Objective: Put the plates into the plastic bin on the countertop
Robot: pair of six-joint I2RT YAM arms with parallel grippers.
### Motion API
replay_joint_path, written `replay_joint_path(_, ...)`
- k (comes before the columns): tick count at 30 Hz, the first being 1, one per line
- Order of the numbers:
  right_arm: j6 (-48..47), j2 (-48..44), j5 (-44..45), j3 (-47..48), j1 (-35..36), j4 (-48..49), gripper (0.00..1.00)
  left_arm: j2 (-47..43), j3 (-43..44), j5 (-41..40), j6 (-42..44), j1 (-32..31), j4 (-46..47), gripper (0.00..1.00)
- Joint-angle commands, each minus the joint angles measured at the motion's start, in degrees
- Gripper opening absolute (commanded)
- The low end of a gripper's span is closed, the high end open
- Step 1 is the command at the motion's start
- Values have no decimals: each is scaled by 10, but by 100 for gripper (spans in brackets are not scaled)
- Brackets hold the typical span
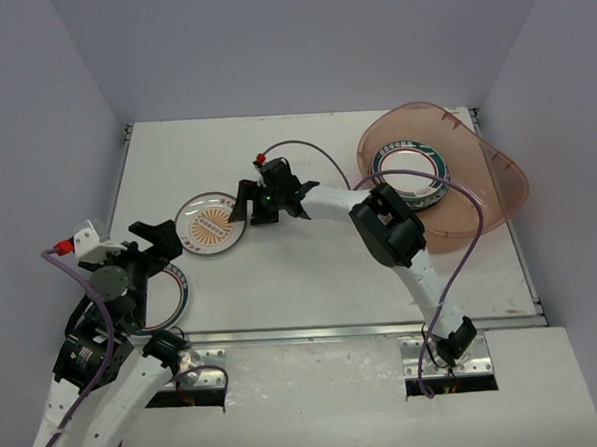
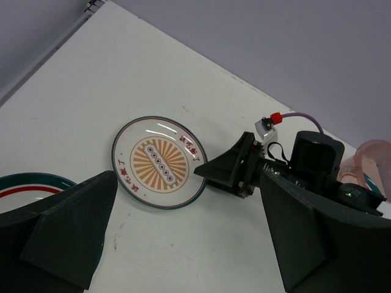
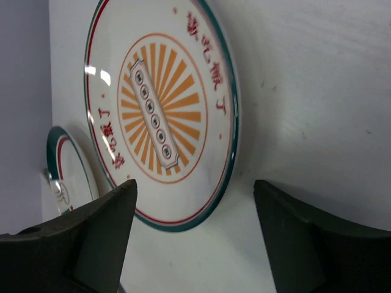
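Observation:
An orange sunburst plate (image 1: 210, 224) with a teal rim lies flat on the white countertop (image 1: 312, 283). It also shows in the left wrist view (image 2: 160, 162) and the right wrist view (image 3: 162, 113). My right gripper (image 1: 240, 209) is open at the plate's right edge, its jaws on either side of the rim (image 3: 195, 189). A second teal-rimmed plate (image 1: 172, 295) lies partly under my left arm. My left gripper (image 1: 164, 243) is open and empty above the countertop (image 2: 189, 180) between the two plates. The pink plastic bin (image 1: 495, 158) at the back right holds stacked plates (image 1: 409, 173).
The right arm (image 1: 389, 229) stretches across the middle of the table, with its purple cable looping over the bin. The bin's edge shows in the left wrist view (image 2: 372, 155). Grey walls close the table at the back and sides.

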Motion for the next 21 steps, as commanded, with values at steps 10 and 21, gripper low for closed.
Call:
replay_joint_path(10, 119, 44, 29, -31, -11, 46, 0, -17, 13, 2, 4, 6, 16, 100)
replay_joint_path(21, 104, -132, -39, -81, -26, 84, 0, -21, 11, 4, 6, 6, 20, 100)
